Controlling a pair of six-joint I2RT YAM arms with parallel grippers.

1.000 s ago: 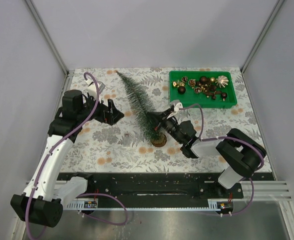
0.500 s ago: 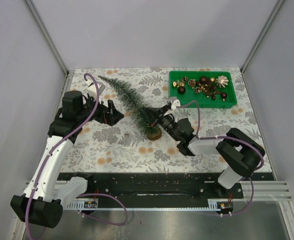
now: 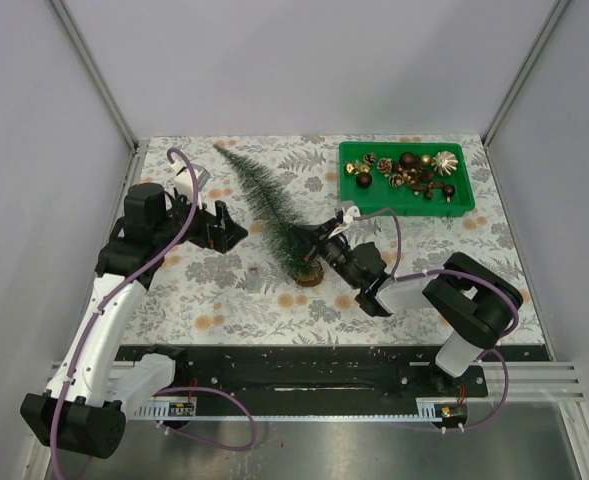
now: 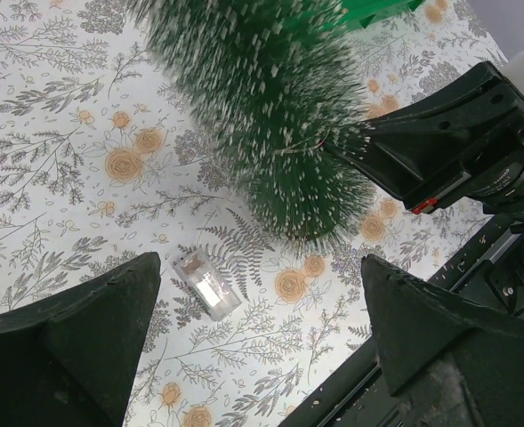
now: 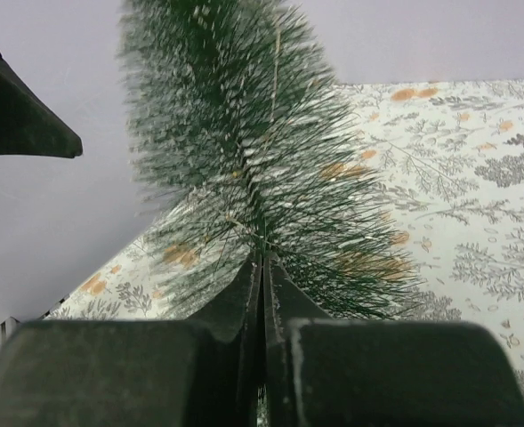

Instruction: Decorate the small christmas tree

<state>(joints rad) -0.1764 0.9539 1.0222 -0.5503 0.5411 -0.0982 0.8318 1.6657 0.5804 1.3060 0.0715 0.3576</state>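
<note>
The small christmas tree [image 3: 269,213] leans over the table, its tip toward the back left and its wooden disc base [image 3: 309,272] near the middle. My right gripper [image 3: 317,246] is shut on the tree low down, among the bottom bristles. In the right wrist view the jaws [image 5: 263,260] press together at the stem of the tree [image 5: 244,151]. My left gripper [image 3: 224,228] hangs open just left of the tree, with nothing between its fingers. In the left wrist view the tree [image 4: 270,116] fills the top, beyond the open left gripper [image 4: 260,269].
A green tray [image 3: 406,209] of brown and gold ornaments [image 3: 411,170] stands at the back right. A small clear plastic box [image 4: 206,283] lies on the floral cloth left of the tree's base, also seen from above [image 3: 255,272]. Grey walls close in the table.
The right gripper swung the tree's tip further left, then part of the way back, and the base shifted slightly left. The left arm has stayed still and open.
</note>
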